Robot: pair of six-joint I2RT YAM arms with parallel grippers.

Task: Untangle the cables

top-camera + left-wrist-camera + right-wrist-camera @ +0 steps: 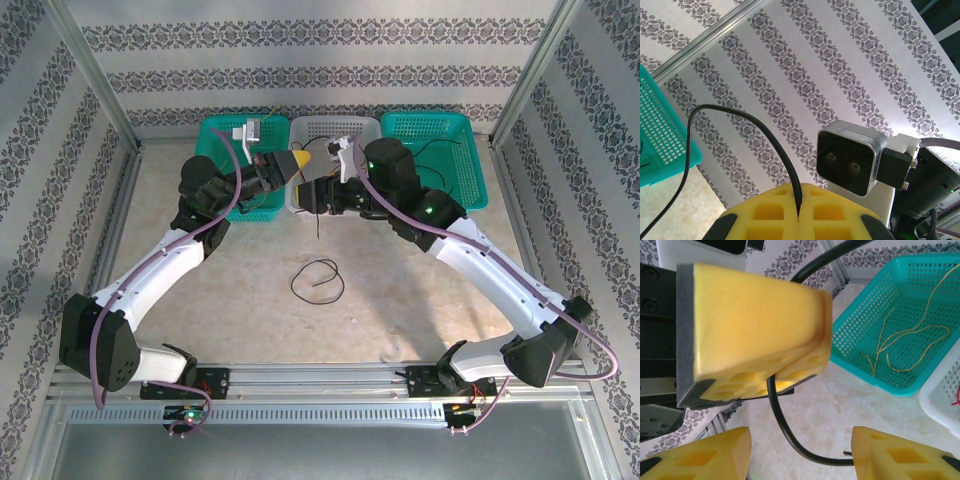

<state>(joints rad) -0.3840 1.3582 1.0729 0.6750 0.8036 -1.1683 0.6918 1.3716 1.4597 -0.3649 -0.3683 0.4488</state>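
At the lower centre of the overhead view, a looped black cable (318,281) is seen lying free on the pale table (420,300), well apart from both arms. Above it in that frame, the two grippers are held close together just in front of the baskets. The left gripper (798,197) is clenched on a second black cable (740,113), which is pinched between its yellow pads and arches away towards the left of its wrist view. The right gripper (801,447) is released, with its yellow fingers (705,457) spread to either side of that same cable. Farther back, a yellow cable (920,329) is seen lying in a teal basket (860,335) at the upper right of the right wrist view. A white basket (940,395) is set just beside it.
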